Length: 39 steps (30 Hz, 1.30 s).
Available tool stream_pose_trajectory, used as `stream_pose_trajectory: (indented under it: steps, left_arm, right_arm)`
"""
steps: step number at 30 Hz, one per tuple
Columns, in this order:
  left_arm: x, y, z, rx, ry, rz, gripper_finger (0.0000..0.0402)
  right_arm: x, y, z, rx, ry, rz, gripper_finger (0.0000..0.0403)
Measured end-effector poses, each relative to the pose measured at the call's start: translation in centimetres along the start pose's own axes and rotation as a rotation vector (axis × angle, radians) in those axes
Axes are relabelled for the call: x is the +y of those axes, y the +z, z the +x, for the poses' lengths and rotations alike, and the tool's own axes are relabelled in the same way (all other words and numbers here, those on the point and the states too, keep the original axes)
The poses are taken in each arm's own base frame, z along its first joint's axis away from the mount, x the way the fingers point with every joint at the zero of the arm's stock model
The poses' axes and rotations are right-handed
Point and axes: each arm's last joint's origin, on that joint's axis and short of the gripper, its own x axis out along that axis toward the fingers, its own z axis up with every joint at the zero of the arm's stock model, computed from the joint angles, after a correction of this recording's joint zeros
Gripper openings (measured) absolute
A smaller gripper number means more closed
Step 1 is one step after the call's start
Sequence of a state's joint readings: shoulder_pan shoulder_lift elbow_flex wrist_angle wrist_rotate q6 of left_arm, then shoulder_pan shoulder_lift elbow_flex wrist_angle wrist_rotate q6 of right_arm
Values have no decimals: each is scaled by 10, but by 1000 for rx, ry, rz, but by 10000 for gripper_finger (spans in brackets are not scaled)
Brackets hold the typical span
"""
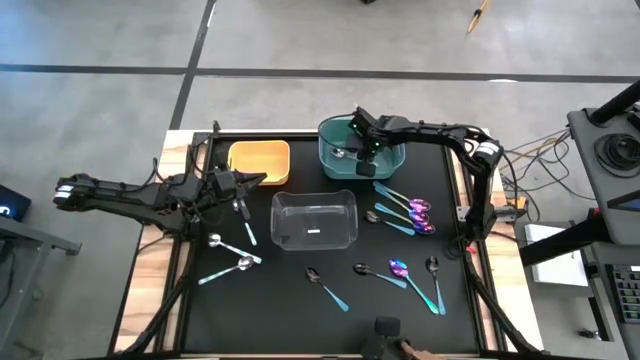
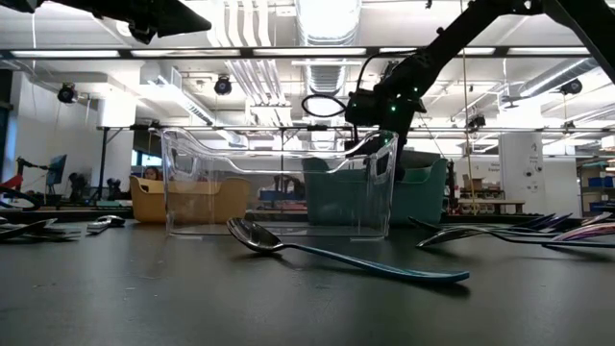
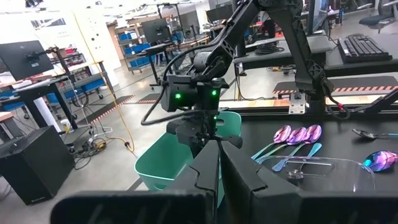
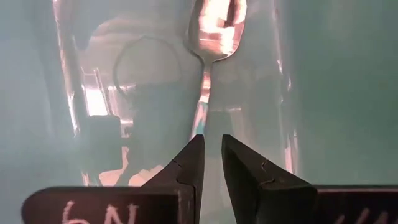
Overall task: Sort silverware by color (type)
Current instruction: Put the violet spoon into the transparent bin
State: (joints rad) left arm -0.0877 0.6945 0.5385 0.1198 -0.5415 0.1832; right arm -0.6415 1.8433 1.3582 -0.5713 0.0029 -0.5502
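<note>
Directly ahead of the right gripper point(image 4: 210, 163), a silver spoon point(image 4: 214, 31) lies inside the teal bin point(image 1: 385, 165), its handle running lengthwise toward the narrowly parted fingertips, apparently just released. Across the table from that bin, the left gripper point(image 3: 219, 167) is closed, seemingly empty.

The spoons point(image 1: 402, 212) have glossy metal bowls, some iridescent. The middle bin point(image 1: 314, 220) is clear glossy plastic; the table top point(image 1: 280, 290) looks matt, perhaps rubbery.
</note>
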Motion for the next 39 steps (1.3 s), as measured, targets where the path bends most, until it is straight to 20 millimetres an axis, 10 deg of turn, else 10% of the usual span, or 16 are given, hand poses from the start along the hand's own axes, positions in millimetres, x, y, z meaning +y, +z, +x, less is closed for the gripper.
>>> stream_pose_trajectory:
  steps: [15, 29, 39]
  left_arm:
    - [-1, -7, 0, 66, -4, -220, 0]
    - [-4, 22, 6, 188, -110, -303, 0]
    - [-25, 18, 19, 238, -221, -285, 0]
  right_arm:
    - [14, 19, -95, -242, -79, 104, 48]
    - [88, 42, -161, -458, -5, 3, 47]
    - [139, 33, -169, -300, 169, 160, 47]
